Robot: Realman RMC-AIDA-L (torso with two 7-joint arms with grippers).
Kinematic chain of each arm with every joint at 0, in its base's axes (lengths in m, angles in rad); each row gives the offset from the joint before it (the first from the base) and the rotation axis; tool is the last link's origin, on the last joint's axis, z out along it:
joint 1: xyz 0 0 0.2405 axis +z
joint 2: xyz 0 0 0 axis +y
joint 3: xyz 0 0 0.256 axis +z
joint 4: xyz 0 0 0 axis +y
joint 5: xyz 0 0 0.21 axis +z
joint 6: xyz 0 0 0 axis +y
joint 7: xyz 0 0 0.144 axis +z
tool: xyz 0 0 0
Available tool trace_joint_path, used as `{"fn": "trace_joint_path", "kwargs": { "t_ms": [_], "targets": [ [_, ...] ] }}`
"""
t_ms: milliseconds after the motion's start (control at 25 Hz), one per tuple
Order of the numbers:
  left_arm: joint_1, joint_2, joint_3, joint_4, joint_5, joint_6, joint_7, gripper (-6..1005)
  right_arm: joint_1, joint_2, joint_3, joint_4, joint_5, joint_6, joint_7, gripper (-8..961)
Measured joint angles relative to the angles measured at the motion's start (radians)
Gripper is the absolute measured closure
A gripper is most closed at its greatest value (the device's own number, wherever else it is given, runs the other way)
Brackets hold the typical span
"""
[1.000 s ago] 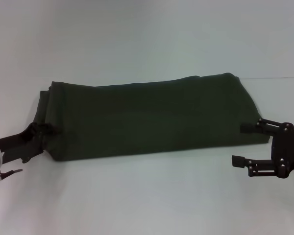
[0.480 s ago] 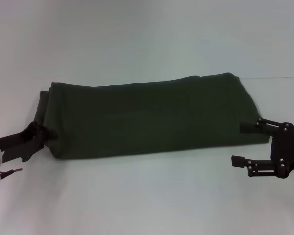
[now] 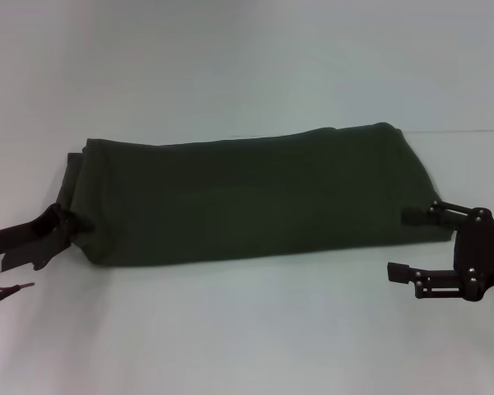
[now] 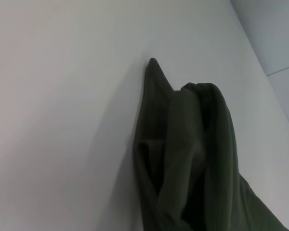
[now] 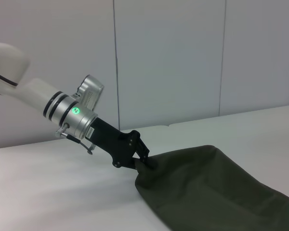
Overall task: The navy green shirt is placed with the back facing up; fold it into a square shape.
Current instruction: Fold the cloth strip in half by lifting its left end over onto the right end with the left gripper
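Note:
The navy green shirt lies on the white table as a long folded band running left to right. My left gripper is at the band's left end, shut on the bunched cloth there. The right wrist view shows that same left gripper pinching the shirt and holding its end slightly raised. The left wrist view shows the shirt's layered folds. My right gripper stands open at the band's right near corner, its upper finger above the cloth edge and its lower finger off the shirt.
The white table extends in front of and behind the shirt. A pale wall with panel seams rises beyond the table's far edge.
My left gripper has closed on the shirt's left end. The right gripper has barely moved.

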Motion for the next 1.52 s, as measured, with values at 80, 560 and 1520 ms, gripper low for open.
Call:
{"fn": "trace_joint_path", "kwargs": {
  "t_ms": [80,560,1520],
  "targets": [
    [0.0,0.0,0.0,0.001,0.0,0.0,0.001,947,0.0,0.0,0.0,0.0,0.0,0.0,0.0,9],
    [0.019,0.026,-0.004,0.068,0.0,0.024,0.017,947,-0.003,0.001,0.0,0.008,-0.003,0.024,-0.005,9],
    [0.003,0.181,-0.21,0.308,0.383,0.329,0.046,946,-0.007,0.023,0.011,0.01,-0.001,0.032,0.004,9]
  ]
}}
